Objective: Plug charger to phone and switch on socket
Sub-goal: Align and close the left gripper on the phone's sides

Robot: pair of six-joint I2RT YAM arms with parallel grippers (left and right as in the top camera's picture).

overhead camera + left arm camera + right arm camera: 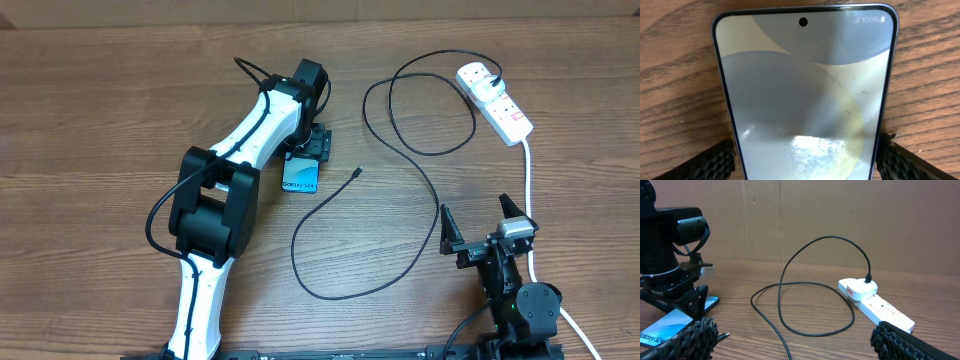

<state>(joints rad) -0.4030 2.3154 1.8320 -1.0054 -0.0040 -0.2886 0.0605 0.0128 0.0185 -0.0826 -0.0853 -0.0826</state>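
The phone [300, 178] lies flat on the wooden table, its pale blue-grey screen [800, 95] filling the left wrist view. My left gripper [312, 148] hangs low over it, open, with one finger [710, 162] on each long side and a sliver of wood showing beside each edge. The charger cable [420, 190] runs in loops from its black plug [480, 74] in the white socket [497, 100] to a loose connector tip [357, 171] just right of the phone. My right gripper [480, 222] stands open near the front edge, with nothing between its fingers [690, 340]. That view also shows the tip [722, 336], the phone [665, 330] and the socket [880, 307].
The socket's thick white lead [528, 180] runs down the right side past my right arm. A cardboard wall [840, 215] closes the back of the table. The cable's lower loop [340, 290] lies between the two arms.
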